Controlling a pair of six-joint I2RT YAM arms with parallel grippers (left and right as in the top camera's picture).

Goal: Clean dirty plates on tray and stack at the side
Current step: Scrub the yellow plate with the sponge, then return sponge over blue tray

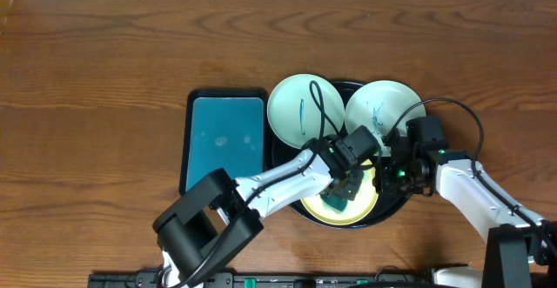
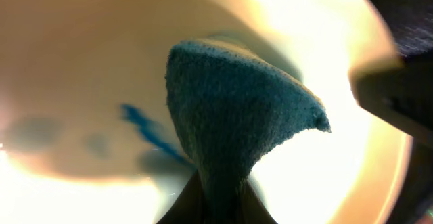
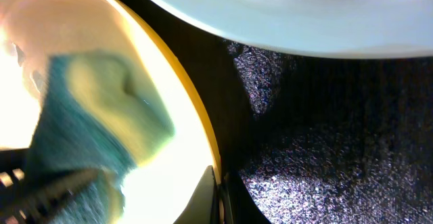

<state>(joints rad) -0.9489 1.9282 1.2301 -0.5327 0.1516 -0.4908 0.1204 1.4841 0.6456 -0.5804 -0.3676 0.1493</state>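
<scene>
Status, all positions relative to the black tray (image 1: 390, 211):

- The yellow plate (image 1: 361, 210) sits in the tray's near half. My arms cover its far part from overhead, but its near half shows.
- My left tool (image 1: 350, 182) is over the middle of that plate, jaws clamped on a teal cloth (image 1: 338, 203). In the left wrist view the fingers pinch the cloth's narrow end and the wad flares out in front of the plate face. I can't tell whether cloth and plate are in contact.
- A dark teal scribble (image 2: 145, 132) is visible on the yellow plate, just beside the cloth, on its left in that view.
- My right tool (image 1: 393, 177) is at the plate's right edge, toward the tray's right rim. In the right wrist view the two fingers come together on the yellow rim, one on the inside and one on the outside. It reads as pinched on the plate edge.
- The left mint plate (image 1: 300, 105) is in the tray's far-left part and overhangs the rim there. It has a thin dark scribble on it, and a black cable crosses over it.
- The right mint plate (image 1: 383, 105) is in the far-right part, next to the first, and is also scribbled. I can't tell whether the two touch. In the right wrist view, bare dark tray floor shows between this plate and the yellow one.
- A teal tray (image 1: 226, 140), rectangular with a black rim, lies on the counter (image 1: 104, 79) just beside the black tray's left side.
</scene>
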